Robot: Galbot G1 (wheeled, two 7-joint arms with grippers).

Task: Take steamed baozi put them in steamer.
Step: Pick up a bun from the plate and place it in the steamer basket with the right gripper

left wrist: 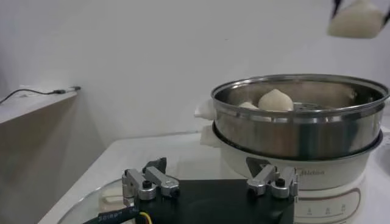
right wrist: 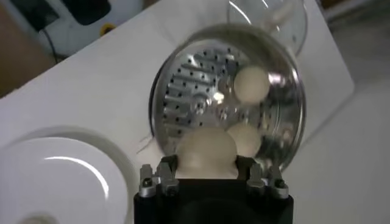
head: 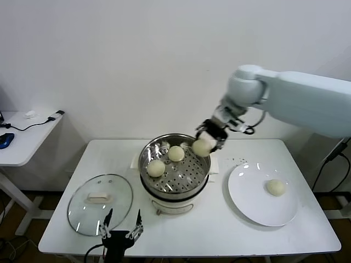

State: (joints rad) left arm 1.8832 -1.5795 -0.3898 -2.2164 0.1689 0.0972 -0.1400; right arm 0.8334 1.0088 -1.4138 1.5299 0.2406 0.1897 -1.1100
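The steel steamer stands mid-table on its cream base and holds two cream-white baozi on its perforated floor. My right gripper is shut on a third baozi and holds it above the steamer's right rim; in the right wrist view this baozi sits between the fingers over the steamer. A fourth baozi lies on the white plate. My left gripper is open and empty at the table's front edge.
The glass lid with a cream handle lies flat at the front left, close to my left gripper. A side table with cables stands at the far left. A wall is close behind the table.
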